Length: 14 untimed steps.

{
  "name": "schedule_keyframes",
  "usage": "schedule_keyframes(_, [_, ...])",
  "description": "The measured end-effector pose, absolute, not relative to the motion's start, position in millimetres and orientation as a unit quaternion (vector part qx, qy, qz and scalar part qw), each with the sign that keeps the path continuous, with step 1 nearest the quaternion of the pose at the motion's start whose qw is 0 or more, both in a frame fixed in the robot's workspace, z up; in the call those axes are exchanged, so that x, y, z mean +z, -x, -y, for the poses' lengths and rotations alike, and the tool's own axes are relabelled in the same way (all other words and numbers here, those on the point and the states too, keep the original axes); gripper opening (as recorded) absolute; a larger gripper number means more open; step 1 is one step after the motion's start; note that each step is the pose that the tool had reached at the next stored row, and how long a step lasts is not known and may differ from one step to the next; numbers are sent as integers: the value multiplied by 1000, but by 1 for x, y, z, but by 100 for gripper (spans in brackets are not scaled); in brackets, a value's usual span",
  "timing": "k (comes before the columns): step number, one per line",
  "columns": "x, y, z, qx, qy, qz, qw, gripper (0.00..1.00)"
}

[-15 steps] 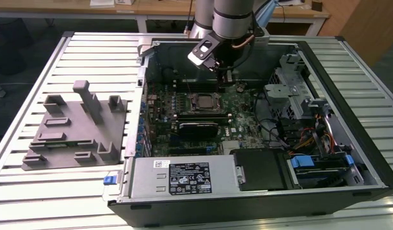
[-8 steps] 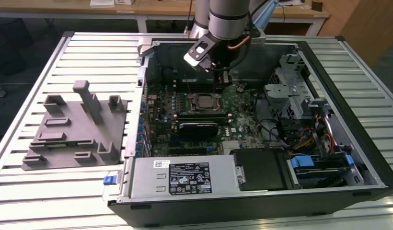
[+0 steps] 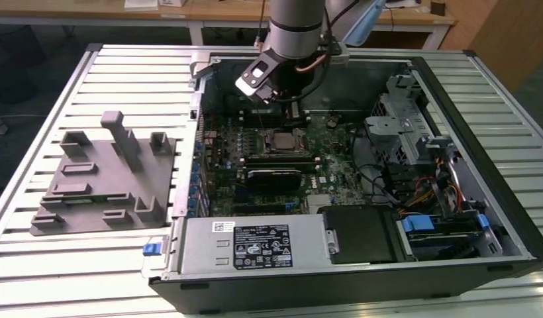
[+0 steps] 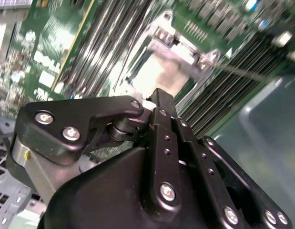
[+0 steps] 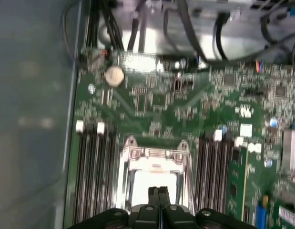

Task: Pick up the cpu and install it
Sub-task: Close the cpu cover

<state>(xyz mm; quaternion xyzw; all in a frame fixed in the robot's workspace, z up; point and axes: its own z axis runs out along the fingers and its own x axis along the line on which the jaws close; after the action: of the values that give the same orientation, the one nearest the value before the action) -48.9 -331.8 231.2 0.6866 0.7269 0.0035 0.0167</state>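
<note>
The cpu (image 3: 283,140) lies flat inside the metal-framed socket (image 3: 268,132) on the green motherboard, its pale silver top facing up. In both wrist views it shows as a bright square (image 5: 154,183) (image 4: 159,71) within the socket's silver frame (image 5: 157,153). My gripper (image 3: 287,98) hangs over the rear of the open computer case, above the board and a little behind the socket. Its two black fingertips (image 5: 159,193) are pressed together, shut, with nothing visible between them, and they point down over the cpu.
A grey plastic fixture block (image 3: 104,179) lies on the slatted table at the exterior view's left. Inside the case are a power supply (image 3: 245,245) at the front, a black heatsink (image 3: 273,179), memory slots (image 5: 95,171), and drive cages with cables (image 3: 413,139) on the right.
</note>
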Motion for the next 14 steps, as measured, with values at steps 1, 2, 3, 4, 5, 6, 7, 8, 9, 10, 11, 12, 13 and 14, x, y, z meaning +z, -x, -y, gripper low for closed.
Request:
schedule_keyframes(1, [231, 52, 332, 3, -686, -727, 17, 11])
schedule_keyframes(2, [230, 56, 332, 3, -686, -727, 17, 11])
schedule_keyframes(3, [230, 58, 332, 4, -686, -727, 17, 11])
schedule_keyframes(4, [230, 59, 332, 4, -686, -727, 17, 11])
schedule_keyframes(5, [229, 60, 332, 3, -686, -727, 16, 11])
schedule_keyframes(6, [227, 60, 332, 3, -686, -727, 16, 11])
schedule_keyframes(7, [226, 60, 332, 2, -686, -728, 15, 11])
schedule_keyframes(8, [224, 60, 332, 1, -686, -728, 14, 11])
schedule_keyframes(9, [222, 60, 332, 0, -685, -728, 13, 11])
schedule_keyframes(10, [220, 60, 332, 0, -685, -729, 12, 11])
schedule_keyframes(11, [219, 60, 333, -1, -685, -729, 12, 11])
schedule_keyframes(12, [217, 61, 333, -1, -684, -729, 11, 11])
schedule_keyframes(13, [216, 62, 333, -2, -684, -729, 11, 11])
schedule_keyframes(14, [215, 63, 333, -2, -684, -729, 11, 11])
